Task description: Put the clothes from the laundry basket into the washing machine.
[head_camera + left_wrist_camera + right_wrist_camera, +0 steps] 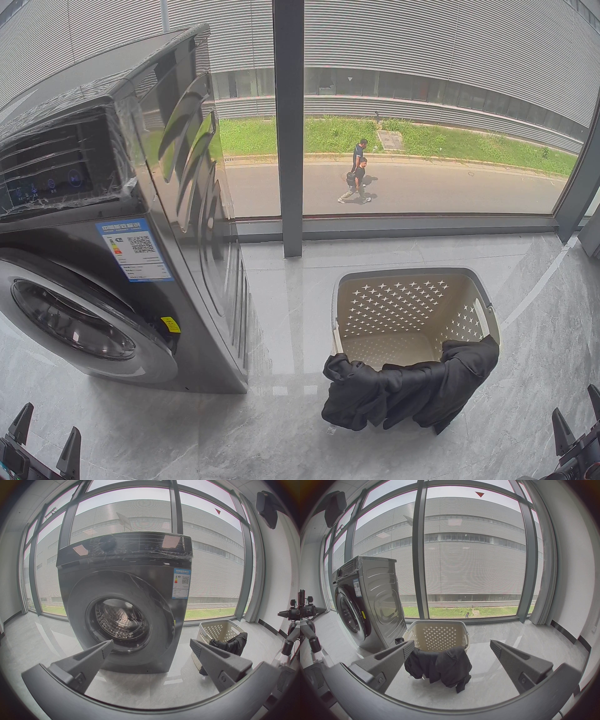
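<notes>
The beige laundry basket (pixel 400 300) stands on the floor to the right of the dark grey washing machine (pixel 156 206). A black garment (pixel 409 387) hangs over the basket's near rim, partly inside and partly outside. The machine's round door (pixel 75 325) faces me at the left; I cannot tell whether it is open or closed. The left wrist view looks at the machine (pixel 125 573), its drum (pixel 120 622), the basket (pixel 215 630) and the garment (pixel 234 644). My left gripper (pixel 51 420) (pixel 151 644) stands open and empty, low before the machine. My right gripper (pixel 575 401) (pixel 451 644) stands open short of the basket (pixel 440 633) and garment (pixel 440 666).
A glass window wall with a dark pillar (pixel 287 125) runs behind the machine and basket. Grey marble floor (pixel 281 437) lies open between my grippers and both objects. A white wall (pixel 575 573) stands off to the right of the basket.
</notes>
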Motion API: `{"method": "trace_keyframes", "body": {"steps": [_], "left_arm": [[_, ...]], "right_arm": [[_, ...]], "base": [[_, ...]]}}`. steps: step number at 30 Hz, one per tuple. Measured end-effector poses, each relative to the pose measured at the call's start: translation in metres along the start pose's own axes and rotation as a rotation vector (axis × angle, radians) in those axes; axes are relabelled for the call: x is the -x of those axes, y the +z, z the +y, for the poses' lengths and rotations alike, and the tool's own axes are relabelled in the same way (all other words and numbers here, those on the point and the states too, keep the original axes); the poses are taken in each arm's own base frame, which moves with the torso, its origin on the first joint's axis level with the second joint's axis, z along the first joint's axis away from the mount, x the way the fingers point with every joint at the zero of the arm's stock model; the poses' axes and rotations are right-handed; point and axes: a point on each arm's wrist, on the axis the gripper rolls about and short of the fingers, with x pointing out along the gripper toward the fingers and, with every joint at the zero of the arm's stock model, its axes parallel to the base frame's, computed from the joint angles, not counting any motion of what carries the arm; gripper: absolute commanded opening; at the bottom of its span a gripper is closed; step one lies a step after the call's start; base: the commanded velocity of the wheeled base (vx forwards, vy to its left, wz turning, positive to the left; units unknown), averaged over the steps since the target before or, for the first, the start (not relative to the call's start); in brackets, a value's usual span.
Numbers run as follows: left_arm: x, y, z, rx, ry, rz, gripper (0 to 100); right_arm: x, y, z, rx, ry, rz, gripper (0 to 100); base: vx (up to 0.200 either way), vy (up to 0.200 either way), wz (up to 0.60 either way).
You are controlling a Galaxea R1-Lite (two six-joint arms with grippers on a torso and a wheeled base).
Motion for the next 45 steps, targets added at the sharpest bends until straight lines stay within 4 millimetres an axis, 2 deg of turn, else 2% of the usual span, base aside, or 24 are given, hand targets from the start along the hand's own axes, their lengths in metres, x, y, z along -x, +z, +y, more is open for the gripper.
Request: {"method": "trace_keyframes", "body": {"steps": [45], "left_arm": [[0.0, 0.0, 0.0002, -0.009, 0.007, 0.0, 100]], "right_arm": [[0.0, 0.0, 0.0, 0.0, -0.001, 0.0, 100]], "base": [[0.0, 0.2, 0.0]]}}
